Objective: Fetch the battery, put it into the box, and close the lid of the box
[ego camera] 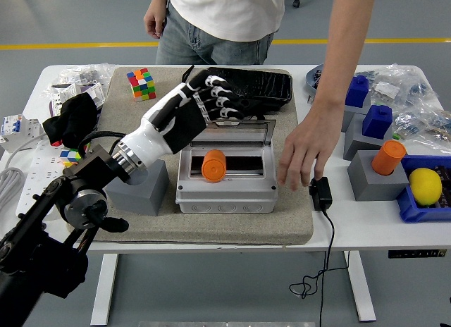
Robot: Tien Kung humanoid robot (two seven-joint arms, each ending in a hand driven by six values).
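An orange cylindrical battery [213, 165] lies inside the grey box [225, 196] at the middle of the beige mat. The box's clear lid [243, 132] stands upright at its far side. My left hand [227, 107] hovers above and just behind the lid's top left edge, fingers loosely bent and holding nothing. I cannot tell whether they touch the lid. A person's hand [301, 161] reaches down to the right of the box, beside a black adapter [320, 193]. My right hand is out of view.
A grey block [141, 193] sits left of the box, under my forearm. A black tray [264, 84] and a Rubik's cube [142, 84] lie behind. Grey blocks with blue pieces and an orange one [387, 158] stand right, near a lemon [425, 186].
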